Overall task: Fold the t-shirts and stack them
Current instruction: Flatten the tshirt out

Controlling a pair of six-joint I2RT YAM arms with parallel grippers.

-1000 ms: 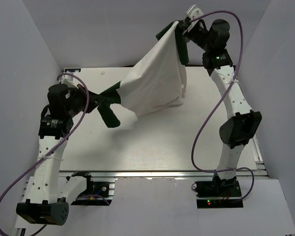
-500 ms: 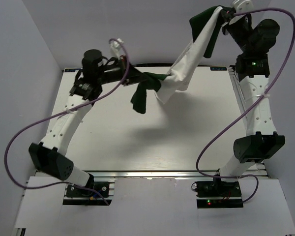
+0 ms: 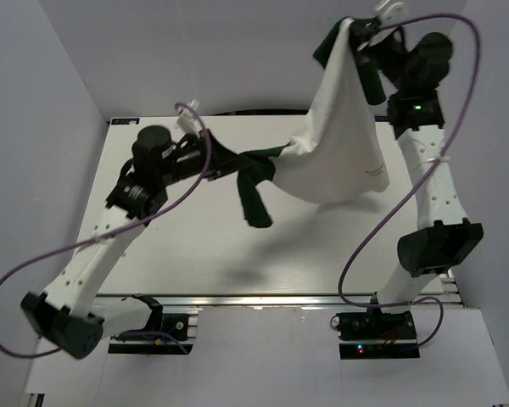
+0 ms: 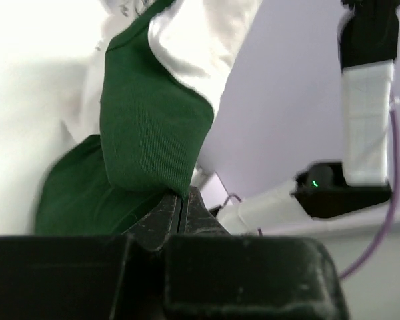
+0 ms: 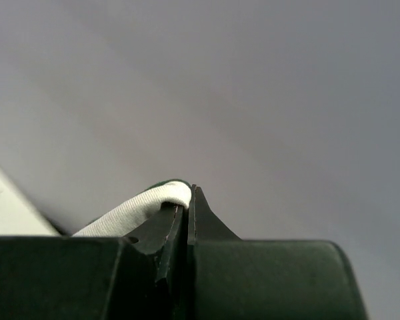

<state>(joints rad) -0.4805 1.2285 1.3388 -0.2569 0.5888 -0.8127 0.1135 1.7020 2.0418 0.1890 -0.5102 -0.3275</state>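
- Top view: one t-shirt, white with dark green sleeves, hangs in the air over the far half of the tabletop. It is slung between the two arms from about 11 o'clock to 1 o'clock.
- Left pincer, at about 11 o'clock of the tabletop: pressed together on dark green fabric. Its wrist view shows the jaws meeting with green cloth pinched between them. A green sleeve dangles free just below this grip.
- Right pincer, raised high beyond the far edge at 1 o'clock: pressed together on a white edge of the shirt, with green trim just beside it. Its wrist view shows a rolled white hem caught at the jaw tips.
- Cloth state: the body sags as a loose pouch between the two grips, lowest toward 2 o'clock, with dark lettering showing. Whether that low edge touches the tabletop cannot be told.
- Done, as judged: the garment is picked up and held at two points.
- Left, as judged: no fold is made yet. The shirt has to be spread flat on the tabletop, its sleeves and body folded, and the result set down as the base of a stack.
- No second shirt and no stack shows in any view, so the task appears to be at an early stage.
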